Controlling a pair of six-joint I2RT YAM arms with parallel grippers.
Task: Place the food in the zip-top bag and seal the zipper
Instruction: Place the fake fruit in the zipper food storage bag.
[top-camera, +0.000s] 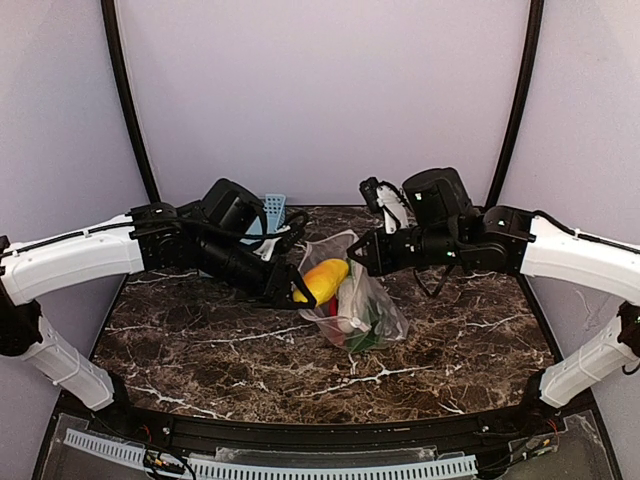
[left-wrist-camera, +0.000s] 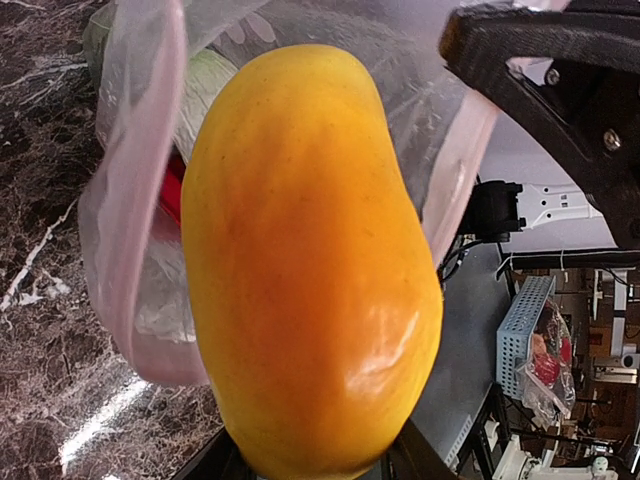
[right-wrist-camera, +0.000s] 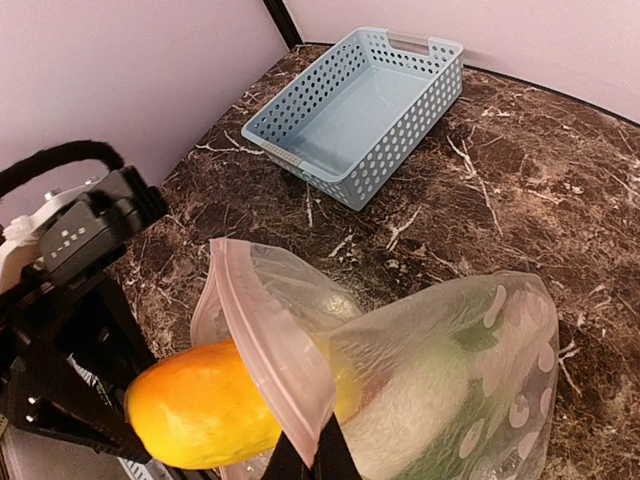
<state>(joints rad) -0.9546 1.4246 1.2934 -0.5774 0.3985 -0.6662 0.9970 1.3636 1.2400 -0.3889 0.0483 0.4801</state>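
Observation:
A big yellow-orange toy fruit (top-camera: 322, 280) (left-wrist-camera: 310, 260) (right-wrist-camera: 200, 410) is part of the food, and my left gripper (top-camera: 300, 292) (left-wrist-camera: 310, 465) is shut on its near end. Its far end pokes into the mouth of the zip-top bag (top-camera: 368, 312) (left-wrist-camera: 140, 200) (right-wrist-camera: 450, 380). My right gripper (top-camera: 358, 255) (right-wrist-camera: 310, 462) is shut on the pink zipper (right-wrist-camera: 270, 350) and holds the mouth lifted and open. Through the dotted plastic I see green (right-wrist-camera: 470, 340), white and red (left-wrist-camera: 172, 195) food inside.
The light-blue lattice basket (top-camera: 272, 212) (right-wrist-camera: 360, 110) stands with nothing in it at the back left of the dark marble table (top-camera: 200, 340), behind the left arm. Black frame posts rise at both back corners.

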